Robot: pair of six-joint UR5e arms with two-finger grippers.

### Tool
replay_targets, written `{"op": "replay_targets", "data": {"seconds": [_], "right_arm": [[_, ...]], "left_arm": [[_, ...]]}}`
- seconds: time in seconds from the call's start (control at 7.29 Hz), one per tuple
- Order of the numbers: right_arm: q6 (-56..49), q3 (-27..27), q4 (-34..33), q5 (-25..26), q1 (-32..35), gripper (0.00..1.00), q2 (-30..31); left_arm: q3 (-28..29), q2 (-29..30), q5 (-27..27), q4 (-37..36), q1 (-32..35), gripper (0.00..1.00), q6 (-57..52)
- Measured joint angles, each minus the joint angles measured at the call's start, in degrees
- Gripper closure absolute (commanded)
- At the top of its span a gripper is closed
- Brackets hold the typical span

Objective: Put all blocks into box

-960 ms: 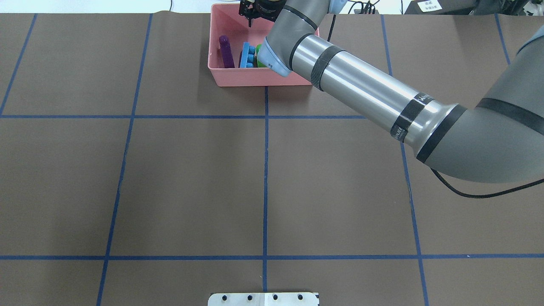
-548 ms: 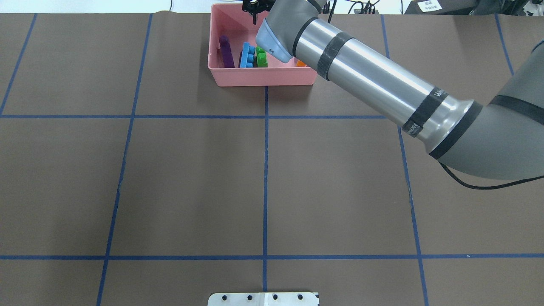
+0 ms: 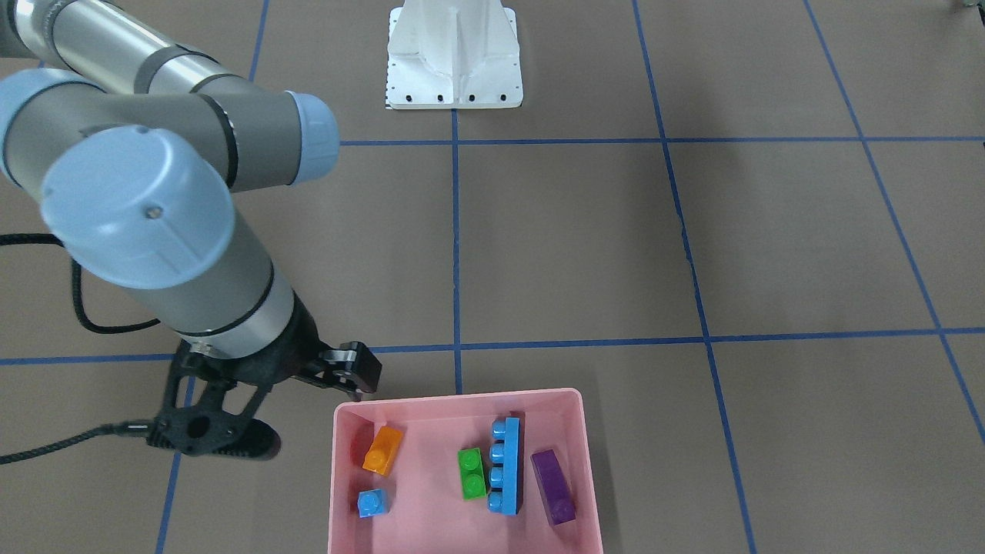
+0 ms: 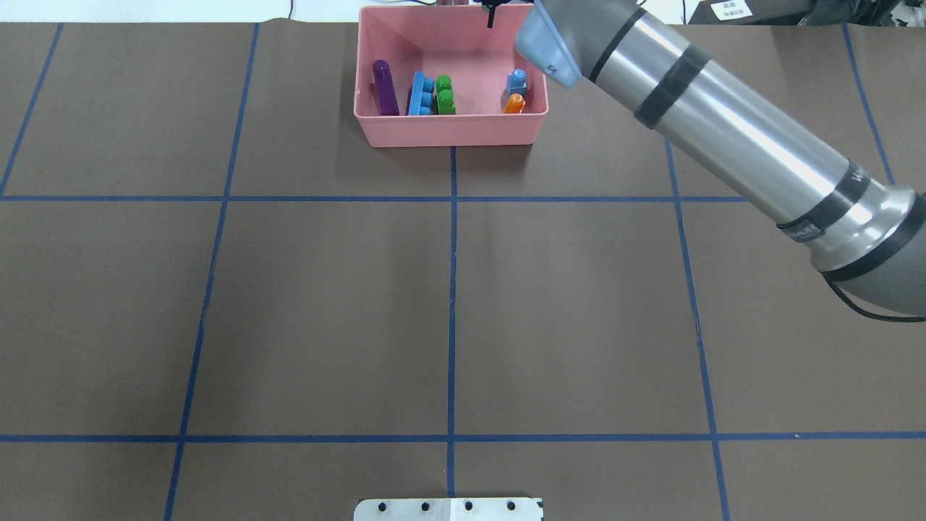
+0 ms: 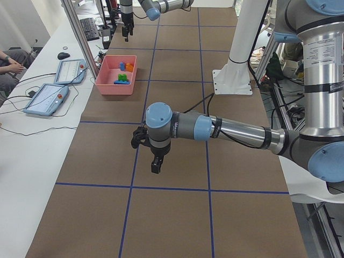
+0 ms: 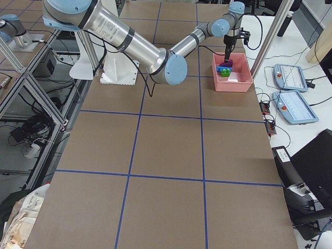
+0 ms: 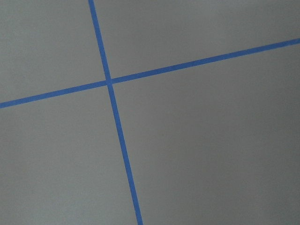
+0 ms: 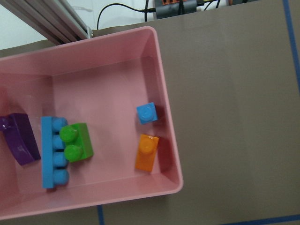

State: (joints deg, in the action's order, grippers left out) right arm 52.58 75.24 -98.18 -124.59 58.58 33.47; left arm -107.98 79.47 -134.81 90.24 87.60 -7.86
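My wrist camera looks down on the pink box (image 8: 101, 91), which stands on the brown desk (image 8: 234, 117) and fills the left of the view. I count five blocks inside.

- The purple block (image 8: 19, 139) lies tilted by the left wall.
- The long blue block (image 8: 49, 152) lies just beside it, running parallel to that wall.
- The green block (image 8: 79, 143) rests against the long blue block's studded side.
- The small blue block (image 8: 147, 113) sits stud up near the right wall.
- The orange block (image 8: 146, 152) lies close below the small blue one, and the two are apart.

Blue tape (image 8: 291, 42) crosses the desk at the right. A metal rail (image 8: 58, 18) and a black cable (image 8: 119, 8) lie beyond the desk's far edge.
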Motion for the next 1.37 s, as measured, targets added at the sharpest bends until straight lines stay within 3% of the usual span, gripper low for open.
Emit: {"op": "replay_targets", "data": {"seconds": [0.27, 0.69, 1.1, 1.37], "right_arm": [[-13.70, 13.32, -7.56, -2.50, 5.77, 0.00, 12.26], [-36.54, 28.96, -8.79, -7.33, 16.85, 0.00, 37.91], [-55.94, 33.53, -8.77, -8.14, 26.40, 0.01, 55.54], [-60.34, 33.45, -5.01, -8.75, 29.95, 0.00, 64.49]], "left_arm": [[-0.08, -3.36, -0.27, 4.57, 0.92, 0.00, 0.14], [-0.55, -3.74, -0.18, 3.71, 2.11, 0.00, 0.05], [-2.03, -4.86, 0.25, -2.18, 4.54, 0.00, -2.41], [-2.28, -4.94, 0.34, -4.11, 4.91, 0.00, -4.14]]}}
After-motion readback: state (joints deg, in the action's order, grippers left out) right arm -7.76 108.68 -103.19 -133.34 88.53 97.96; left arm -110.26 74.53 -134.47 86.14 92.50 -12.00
